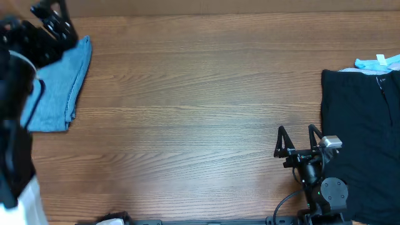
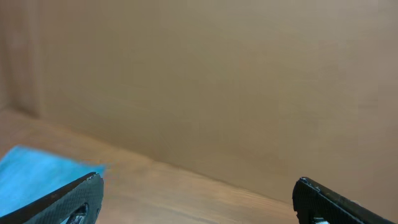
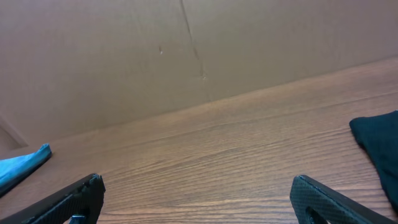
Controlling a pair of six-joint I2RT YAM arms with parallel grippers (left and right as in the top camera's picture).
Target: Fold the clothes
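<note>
The light blue jeans [image 1: 62,87] lie folded in a compact stack at the table's far left. A corner of them shows in the left wrist view [image 2: 34,177] and at the left edge of the right wrist view [image 3: 22,165]. My left gripper [image 1: 53,22] is open and empty, raised above the jeans' far end; its fingers [image 2: 198,199] frame bare wood. My right gripper [image 1: 299,136] is open and empty at the front right, its fingers [image 3: 198,199] spread over bare table.
A black garment [image 1: 362,137] lies at the right edge, also in the right wrist view [image 3: 379,146]. A pale blue and white cloth [image 1: 378,62] peeks out behind it. A brown wall stands behind the table. The white shape at the front left is part of my left arm.
</note>
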